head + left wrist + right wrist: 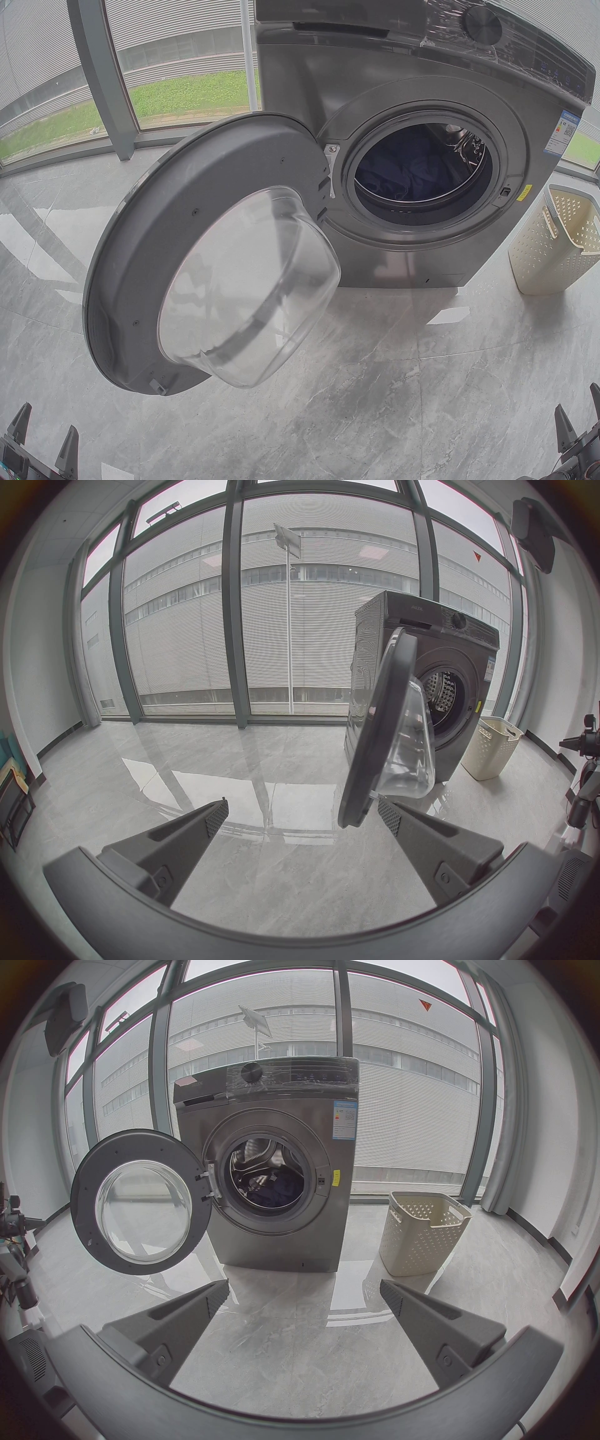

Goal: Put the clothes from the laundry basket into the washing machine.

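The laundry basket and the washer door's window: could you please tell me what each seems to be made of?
Laundry basket: probably cream plastic, matte, given its moulded rows of holes.
Door window: clear and glossy, glass or plastic; floor shows through it, with reflections.

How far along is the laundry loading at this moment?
Done: dark blue clothes lie in the drum of the washing machine, and the laundry basket shows none on its visible inner walls, though its bottom is hidden. In hand: nothing; left end effector and right end effector are open, empty. Left: probably little; the door stands open.
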Controlling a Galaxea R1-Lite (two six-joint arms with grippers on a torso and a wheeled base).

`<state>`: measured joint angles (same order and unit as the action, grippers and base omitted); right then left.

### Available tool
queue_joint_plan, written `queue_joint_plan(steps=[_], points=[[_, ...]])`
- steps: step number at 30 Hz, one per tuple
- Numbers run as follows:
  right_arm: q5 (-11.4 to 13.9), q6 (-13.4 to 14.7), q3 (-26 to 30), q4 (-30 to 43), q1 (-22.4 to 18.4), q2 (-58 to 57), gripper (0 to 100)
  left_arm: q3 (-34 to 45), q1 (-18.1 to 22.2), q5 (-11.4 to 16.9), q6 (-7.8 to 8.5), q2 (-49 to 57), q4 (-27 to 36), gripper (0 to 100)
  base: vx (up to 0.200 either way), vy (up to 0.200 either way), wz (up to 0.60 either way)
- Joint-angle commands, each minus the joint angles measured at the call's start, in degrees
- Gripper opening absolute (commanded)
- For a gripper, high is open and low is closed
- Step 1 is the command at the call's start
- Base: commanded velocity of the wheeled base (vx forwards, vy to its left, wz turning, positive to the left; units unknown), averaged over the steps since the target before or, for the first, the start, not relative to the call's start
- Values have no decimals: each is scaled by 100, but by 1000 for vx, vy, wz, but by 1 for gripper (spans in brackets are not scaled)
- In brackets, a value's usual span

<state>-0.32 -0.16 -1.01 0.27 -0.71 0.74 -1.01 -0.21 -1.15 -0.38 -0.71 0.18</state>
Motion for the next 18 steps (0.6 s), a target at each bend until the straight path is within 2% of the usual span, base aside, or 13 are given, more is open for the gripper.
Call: queue_joint_plan(steps=[1,4,7,10,13,18], points=[[-3,-2,101,0,0,-30,100,101,3,0,38,71,-9,100,0,0,0],[-3,-2,101,0,0,-30,100,-136,-6,18,-59,71,-247,100,0,0,0],[-3,-2,101,0,0,-30,100,-989,-58,97,-59,-193,-220,100,0,0,0],[-3,-2,101,0,0,-30,100,-1516,-296,510,-59,-808,-18,100,0,0,0],[-3,-2,101,0,0,-30,100,-1701,-612,1108,-85,-1626,-62,100,0,0,0],[-3,-2,101,0,0,-30,100,-1788,-955,1547,-340,-2628,-247,100,0,0,0]])
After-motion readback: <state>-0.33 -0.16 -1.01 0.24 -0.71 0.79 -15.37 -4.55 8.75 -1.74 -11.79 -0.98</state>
